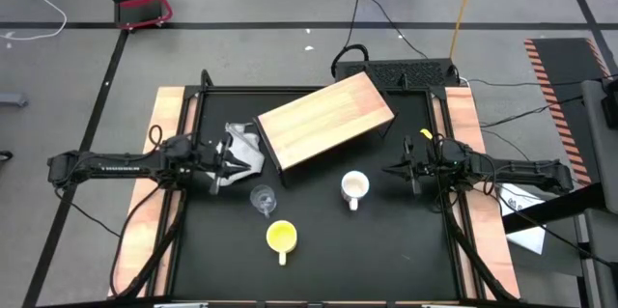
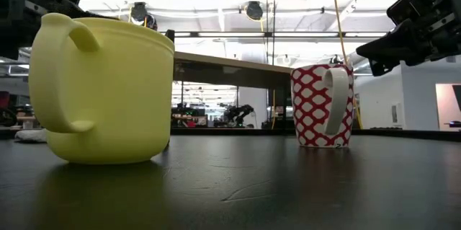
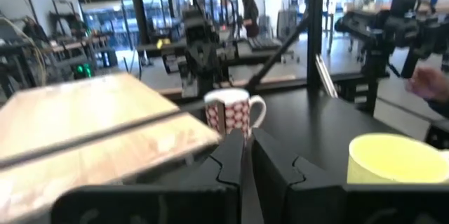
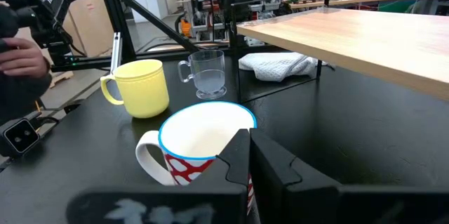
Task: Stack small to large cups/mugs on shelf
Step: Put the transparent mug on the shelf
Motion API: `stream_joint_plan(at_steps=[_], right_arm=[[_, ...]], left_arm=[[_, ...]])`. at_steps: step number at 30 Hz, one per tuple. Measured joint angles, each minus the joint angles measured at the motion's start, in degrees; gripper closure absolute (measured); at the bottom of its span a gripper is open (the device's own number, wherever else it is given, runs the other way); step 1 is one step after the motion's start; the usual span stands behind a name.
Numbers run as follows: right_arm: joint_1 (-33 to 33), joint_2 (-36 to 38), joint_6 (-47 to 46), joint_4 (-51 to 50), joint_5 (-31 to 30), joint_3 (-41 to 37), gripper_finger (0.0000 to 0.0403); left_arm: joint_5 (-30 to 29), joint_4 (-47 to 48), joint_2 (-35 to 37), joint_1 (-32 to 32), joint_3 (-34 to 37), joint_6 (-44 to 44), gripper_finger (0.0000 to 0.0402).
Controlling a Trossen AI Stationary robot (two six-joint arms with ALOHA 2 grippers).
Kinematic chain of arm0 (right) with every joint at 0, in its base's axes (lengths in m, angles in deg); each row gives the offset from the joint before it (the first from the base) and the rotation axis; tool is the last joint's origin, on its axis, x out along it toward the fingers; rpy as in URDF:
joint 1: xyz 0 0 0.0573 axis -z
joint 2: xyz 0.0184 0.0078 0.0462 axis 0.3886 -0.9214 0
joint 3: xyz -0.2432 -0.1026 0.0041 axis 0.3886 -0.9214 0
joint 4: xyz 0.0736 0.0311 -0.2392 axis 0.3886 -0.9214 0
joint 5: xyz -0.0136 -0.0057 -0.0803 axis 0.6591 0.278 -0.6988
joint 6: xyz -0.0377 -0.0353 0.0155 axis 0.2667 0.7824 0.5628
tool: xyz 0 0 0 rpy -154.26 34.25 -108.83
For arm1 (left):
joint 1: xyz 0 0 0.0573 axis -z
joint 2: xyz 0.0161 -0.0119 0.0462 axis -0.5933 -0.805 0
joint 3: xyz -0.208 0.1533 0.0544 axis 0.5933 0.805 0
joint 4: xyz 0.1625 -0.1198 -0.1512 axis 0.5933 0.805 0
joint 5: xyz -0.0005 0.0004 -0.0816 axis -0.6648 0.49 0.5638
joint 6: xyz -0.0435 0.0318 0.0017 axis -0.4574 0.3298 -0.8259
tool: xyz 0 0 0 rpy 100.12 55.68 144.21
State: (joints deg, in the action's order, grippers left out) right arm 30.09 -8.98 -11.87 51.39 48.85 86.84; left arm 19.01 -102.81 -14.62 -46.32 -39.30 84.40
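shelf (image 1: 325,120) lies on the black desk (image 1: 386,250), its long axis running diagonally from the near left to the far right. in front of it, all upright and well apart: glass cup (image 1: 262,198), yellow mug (image 1: 281,237) with handle pointing to the near edge, white red-patterned mug (image 1: 354,187) with handle likewise toward the near edge. cloth (image 1: 242,150) lies at the shelf's left end. left hand (image 1: 224,165), nearly closed and empty, hovers beside the cloth; right hand (image 1: 404,168), closed and empty, hovers right of the white mug.

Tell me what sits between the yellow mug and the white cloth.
The clear glass cup stands between the yellow mug and the white cloth, seen in the high view.
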Motion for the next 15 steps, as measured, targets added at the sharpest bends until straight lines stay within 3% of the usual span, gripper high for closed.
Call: stream_joint_plan(at_steps=[15], right_arm=[[0.0, 0.0, 0.0, 0.0, 0.0, 0.0, 0.0403]], left_arm=[[0.0, -3.8, 0.0, 0.0, 0.0, 0.9, 0.0371]])
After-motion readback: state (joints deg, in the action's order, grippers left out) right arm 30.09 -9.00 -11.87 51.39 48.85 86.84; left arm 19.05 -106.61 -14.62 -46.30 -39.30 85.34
